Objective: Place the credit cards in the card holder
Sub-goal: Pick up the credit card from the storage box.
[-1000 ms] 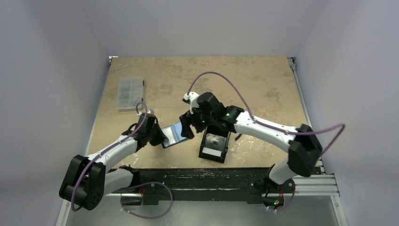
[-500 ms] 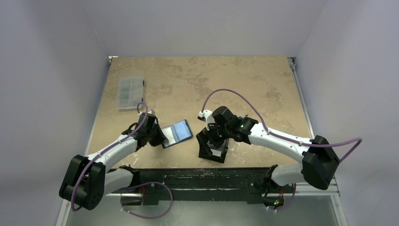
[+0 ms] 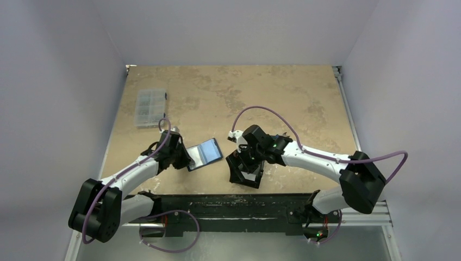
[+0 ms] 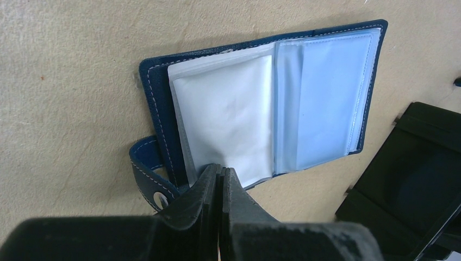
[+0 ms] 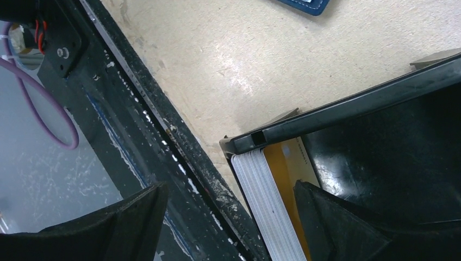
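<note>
Navy-blue card holder (image 4: 304, 92) lies open on the worktop (image 3: 217, 92), clear sleeves up, just left of the black tray (image 5: 348, 103). Left hand (image 4: 220, 176) is pressed together, pinching the holder's near edge. Right hand (image 5: 234, 209) is spread wide, straddling the card stack (image 5: 269, 217), which stands on edge in the tray's corner with its faces toward the fingers. The right arm is nearer the cards. One holder, one tray, one stack; cards too many to count.

Mottled tan table (image 3: 228, 87), plain pale walls (image 3: 54, 81) on three sides

L fingers (image 4: 209, 190) pressed tight together, angled down fwd; R fingers (image 5: 130, 217) spread wide, pointing down.
</note>
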Robot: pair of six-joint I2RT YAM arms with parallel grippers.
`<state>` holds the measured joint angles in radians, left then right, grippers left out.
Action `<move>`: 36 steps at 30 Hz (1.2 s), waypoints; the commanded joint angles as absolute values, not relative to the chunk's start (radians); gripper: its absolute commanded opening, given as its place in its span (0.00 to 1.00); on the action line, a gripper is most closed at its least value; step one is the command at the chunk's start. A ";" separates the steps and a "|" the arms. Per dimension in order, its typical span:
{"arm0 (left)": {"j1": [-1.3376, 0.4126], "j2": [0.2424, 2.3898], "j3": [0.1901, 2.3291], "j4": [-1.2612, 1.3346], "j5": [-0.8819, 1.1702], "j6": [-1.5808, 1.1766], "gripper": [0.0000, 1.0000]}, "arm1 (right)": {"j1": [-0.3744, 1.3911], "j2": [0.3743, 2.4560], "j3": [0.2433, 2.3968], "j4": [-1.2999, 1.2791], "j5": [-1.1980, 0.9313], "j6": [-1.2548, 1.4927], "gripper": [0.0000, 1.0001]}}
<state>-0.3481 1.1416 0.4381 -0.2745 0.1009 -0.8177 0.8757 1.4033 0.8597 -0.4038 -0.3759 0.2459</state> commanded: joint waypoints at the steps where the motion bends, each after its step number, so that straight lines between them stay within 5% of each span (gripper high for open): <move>1: -0.344 1.150 0.464 -0.278 0.111 -0.792 0.00 | 0.871 1.411 0.851 -0.382 -0.335 0.258 0.95; 17: -0.344 1.163 0.463 -0.265 0.115 -0.790 0.00 | 0.884 1.441 0.844 -0.395 -0.311 0.262 0.92; 36: -0.344 1.176 0.464 -0.259 0.115 -0.781 0.00 | 0.885 1.385 0.838 -0.414 -0.364 0.305 0.74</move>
<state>-0.3481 1.1595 0.4416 -0.2577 0.1162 -0.8093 0.8787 1.4254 0.8425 -0.4057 -0.3351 0.2878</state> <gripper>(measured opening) 0.025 0.768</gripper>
